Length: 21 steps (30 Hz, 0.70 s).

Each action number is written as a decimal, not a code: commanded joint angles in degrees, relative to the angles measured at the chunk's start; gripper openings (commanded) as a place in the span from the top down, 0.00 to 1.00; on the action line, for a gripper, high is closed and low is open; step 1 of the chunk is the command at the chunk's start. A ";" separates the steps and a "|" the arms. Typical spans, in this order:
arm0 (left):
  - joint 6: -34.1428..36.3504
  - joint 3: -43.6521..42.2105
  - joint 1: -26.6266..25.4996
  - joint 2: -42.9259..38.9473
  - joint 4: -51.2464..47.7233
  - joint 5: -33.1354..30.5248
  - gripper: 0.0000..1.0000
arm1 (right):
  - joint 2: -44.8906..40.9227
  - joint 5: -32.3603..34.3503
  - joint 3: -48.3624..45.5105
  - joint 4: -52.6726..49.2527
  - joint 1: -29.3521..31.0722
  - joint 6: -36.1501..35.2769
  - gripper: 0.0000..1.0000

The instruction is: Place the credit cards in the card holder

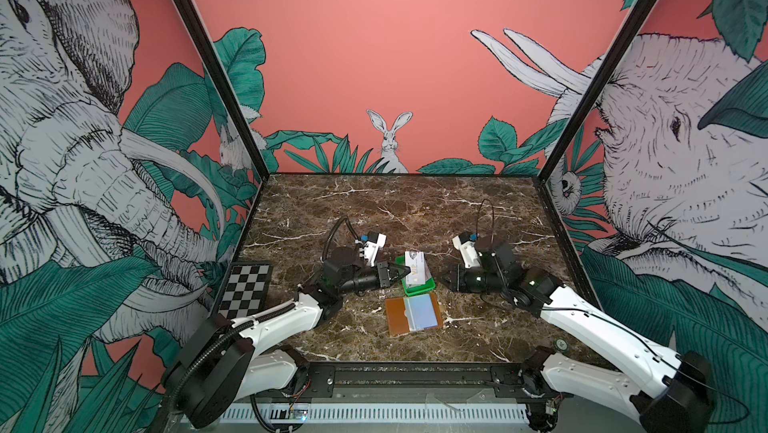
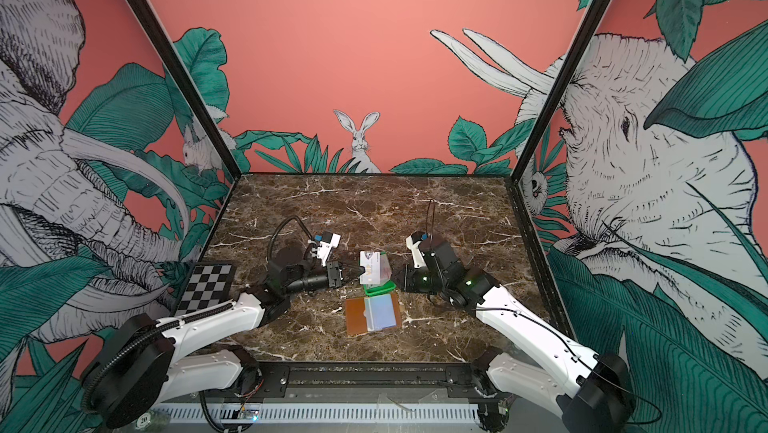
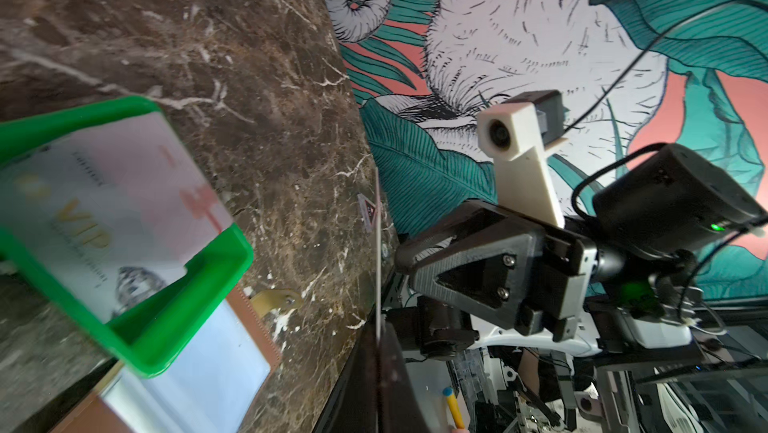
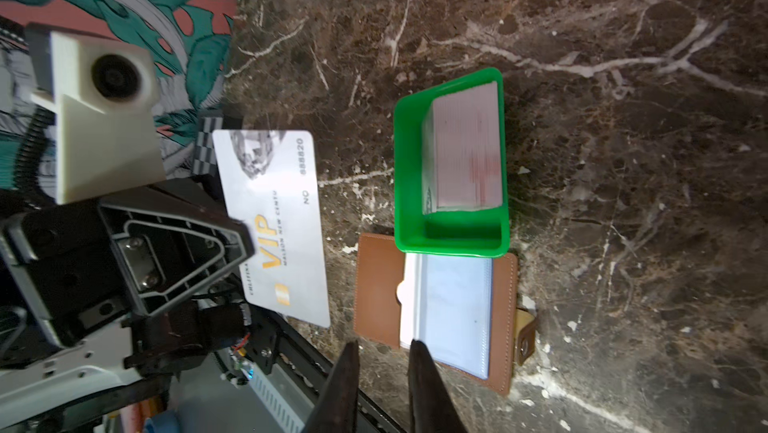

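Landmark: I place everything against the green tray [image 1: 415, 290] [image 2: 384, 287] [image 4: 453, 240] [image 3: 187, 285], which sits mid-way on the marble table [image 1: 374, 210].
Left gripper [image 1: 405, 272] [image 2: 362, 272] [image 4: 237, 240]: I see it pinched tight on one long side of the VIP card [image 1: 415, 269] [image 2: 371, 271] [image 4: 274, 223], at the tray's left-arm side.
VIP card: lifted off the table, over the tray's left-arm edge in both top views; its printed face shows to the right wrist camera, and my left wrist camera sees only its thin edge [image 3: 378, 244].
Right gripper [image 1: 446, 279] [image 4: 382, 385]: on the tray's right-arm side and apart from it; the fingers [image 4: 428, 389] stand a narrow gap apart with nothing between them.
Stack of cards [image 4: 461, 152] [image 3: 124, 202]: lying inside the tray, against its far wall.
Card holder [image 1: 411, 314] [image 2: 372, 313] [image 4: 436, 314] [image 3: 187, 368]: spread open and flat just beside the tray, on the side toward the arm bases, clear sleeves up; I cannot tell whether it touches the tray.
Snap tab [image 4: 525, 335]: sticks out from the holder's right-arm edge.
Checkerboard [image 1: 245, 289]: well apart from the tray, beyond the left arm.
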 commanded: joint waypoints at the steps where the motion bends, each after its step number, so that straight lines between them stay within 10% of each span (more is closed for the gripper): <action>1: -0.43 -2.84 0.09 -2.82 -1.49 -3.85 1.00 | 2.42 6.01 -2.89 -0.94 2.39 -1.36 0.77; 21: -0.41 -9.57 -0.28 -8.44 -5.02 -7.52 1.00 | 25.16 8.76 2.68 7.59 6.76 -3.55 0.77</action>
